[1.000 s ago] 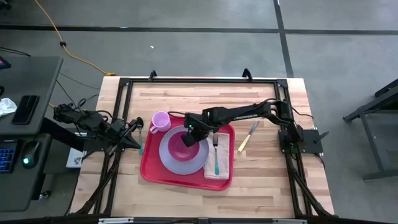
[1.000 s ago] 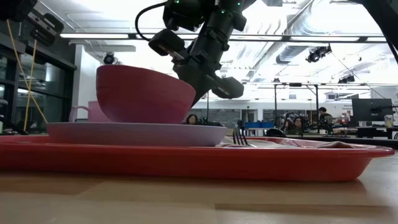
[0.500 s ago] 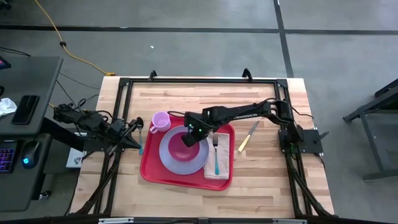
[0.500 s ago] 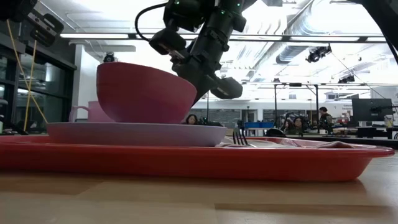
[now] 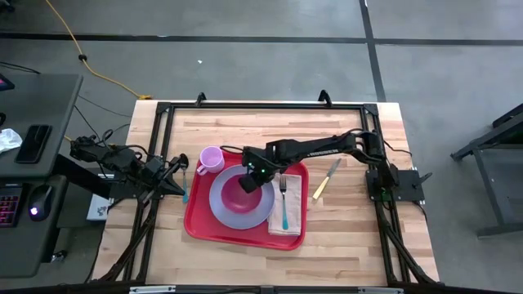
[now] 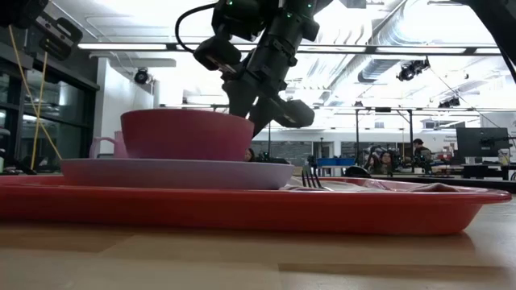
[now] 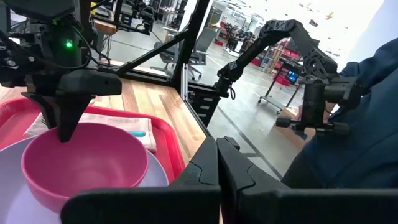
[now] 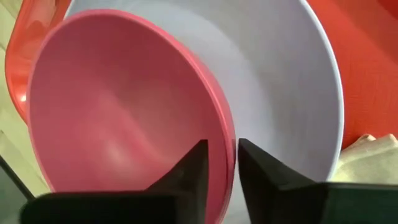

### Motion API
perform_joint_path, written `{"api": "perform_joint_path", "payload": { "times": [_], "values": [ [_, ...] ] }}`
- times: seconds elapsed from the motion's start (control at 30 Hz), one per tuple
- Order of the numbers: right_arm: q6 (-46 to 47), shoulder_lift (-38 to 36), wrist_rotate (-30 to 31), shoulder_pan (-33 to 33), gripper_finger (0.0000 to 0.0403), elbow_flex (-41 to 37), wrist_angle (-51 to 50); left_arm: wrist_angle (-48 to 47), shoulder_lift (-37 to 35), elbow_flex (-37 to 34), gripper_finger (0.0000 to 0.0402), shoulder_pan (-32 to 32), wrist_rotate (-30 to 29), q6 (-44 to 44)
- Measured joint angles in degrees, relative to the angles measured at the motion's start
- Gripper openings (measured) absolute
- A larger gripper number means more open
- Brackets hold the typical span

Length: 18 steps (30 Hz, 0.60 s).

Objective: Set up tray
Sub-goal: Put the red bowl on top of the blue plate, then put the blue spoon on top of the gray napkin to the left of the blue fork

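The red tray (image 5: 196, 227) lies at the table's middle with a lavender plate (image 5: 219, 209) on it. A pink bowl (image 5: 245, 198) sits level by its base on the plate (image 6: 177, 171). My right gripper (image 8: 222, 165) slants down over the bowl's far right rim and is open, one finger inside the rim and one outside, with slim gaps either side. My left gripper (image 5: 181, 167) waits shut and level off the tray's left edge.
A lavender cup (image 5: 211, 158) stands at the tray's far left corner. A teal-handled fork (image 5: 283, 204) lies on a napkin (image 5: 288, 225) on the tray's right part. A yellow-handled knife (image 5: 326, 178) lies on the wood to the tray's right, and a teal utensil (image 5: 185, 193) to its left.
The bowl was held tilted, one side of its rim raised above the plate. It has dropped and now sits level on the plate. My right gripper has opened and let go of the rim, staying where it was.
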Motion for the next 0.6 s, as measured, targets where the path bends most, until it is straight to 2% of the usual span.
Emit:
{"api": "perform_joint_path", "payload": {
  "times": [0.23,0.47,0.6],
  "values": [
    [0.01,0.00,0.06,-0.31,0.0107,0.00,0.02,0.04,0.02,0.00,0.0021,0.00,0.00,0.00],
    [-0.11,-0.02,-0.74,-1.32,0.0114,0.00,0.03,0.07,0.00,0.00,0.0021,0.00,0.00,-0.39],
    [-0.11,-0.05,-3.20,-2.29,0.0114,0.00,0.66,0.07,0.00,0.00,0.0021,0.00,0.00,-0.42]
  ]
}}
